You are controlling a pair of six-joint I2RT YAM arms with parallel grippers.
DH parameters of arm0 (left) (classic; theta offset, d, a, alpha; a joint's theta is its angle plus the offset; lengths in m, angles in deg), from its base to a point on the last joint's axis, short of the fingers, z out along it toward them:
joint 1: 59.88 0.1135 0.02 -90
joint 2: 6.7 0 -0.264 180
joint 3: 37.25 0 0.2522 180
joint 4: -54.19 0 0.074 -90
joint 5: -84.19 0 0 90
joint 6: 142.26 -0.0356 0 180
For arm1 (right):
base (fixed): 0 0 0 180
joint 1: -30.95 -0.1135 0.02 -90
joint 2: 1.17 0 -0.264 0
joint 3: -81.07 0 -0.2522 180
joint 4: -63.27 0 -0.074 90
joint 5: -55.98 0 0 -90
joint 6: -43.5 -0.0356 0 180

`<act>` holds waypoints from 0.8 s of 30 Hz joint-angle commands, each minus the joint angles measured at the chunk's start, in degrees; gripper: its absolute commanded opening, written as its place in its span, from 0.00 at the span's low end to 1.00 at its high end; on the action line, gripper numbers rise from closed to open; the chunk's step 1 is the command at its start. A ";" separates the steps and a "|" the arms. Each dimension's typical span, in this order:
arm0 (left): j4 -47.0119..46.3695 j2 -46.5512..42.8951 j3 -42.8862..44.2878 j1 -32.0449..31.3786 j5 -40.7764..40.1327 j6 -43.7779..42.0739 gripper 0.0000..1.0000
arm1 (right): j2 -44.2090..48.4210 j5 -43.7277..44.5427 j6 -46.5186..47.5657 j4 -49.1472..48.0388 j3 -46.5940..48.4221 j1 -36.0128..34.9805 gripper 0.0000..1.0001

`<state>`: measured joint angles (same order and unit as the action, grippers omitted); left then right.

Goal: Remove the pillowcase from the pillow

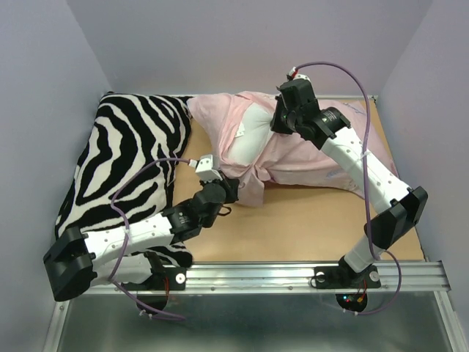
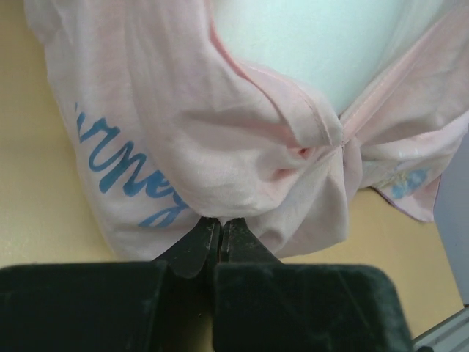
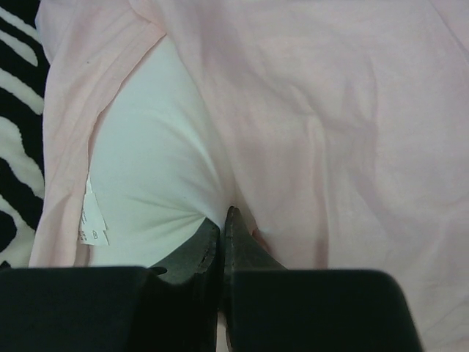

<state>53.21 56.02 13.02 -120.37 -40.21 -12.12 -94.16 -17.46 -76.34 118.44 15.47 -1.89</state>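
The pillowcase (image 1: 308, 158) lies pale-pink side out across the back of the table, bunched around the white pillow (image 1: 253, 136), which shows through its opening. My left gripper (image 1: 233, 183) is at the cover's near edge; in the left wrist view the jaws are shut on a gathered fold of the pillowcase (image 2: 220, 132), with blue lettering beside it and the pillow (image 2: 315, 37) beyond. My right gripper (image 1: 282, 125) comes down from above. In the right wrist view its jaws are shut on puckered white fabric of the pillow (image 3: 154, 169), right beside the pillowcase (image 3: 330, 110). A small tag (image 3: 91, 220) hangs at the left.
A black-and-white zebra-striped pillow (image 1: 124, 161) fills the left side of the table, touching the pink cover's left end. Bare wooden tabletop (image 1: 308, 227) shows in front of the cover. Walls close in on three sides, and a metal rail (image 1: 293, 275) runs along the near edge.
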 commanded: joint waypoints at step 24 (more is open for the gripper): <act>-10.92 11.81 -17.70 7.67 9.69 15.41 0.00 | -1.05 3.22 0.93 0.69 26.80 8.57 0.01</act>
<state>26.39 64.50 0.82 -112.89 -30.61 4.49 -99.89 -20.20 -74.62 135.62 31.53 0.84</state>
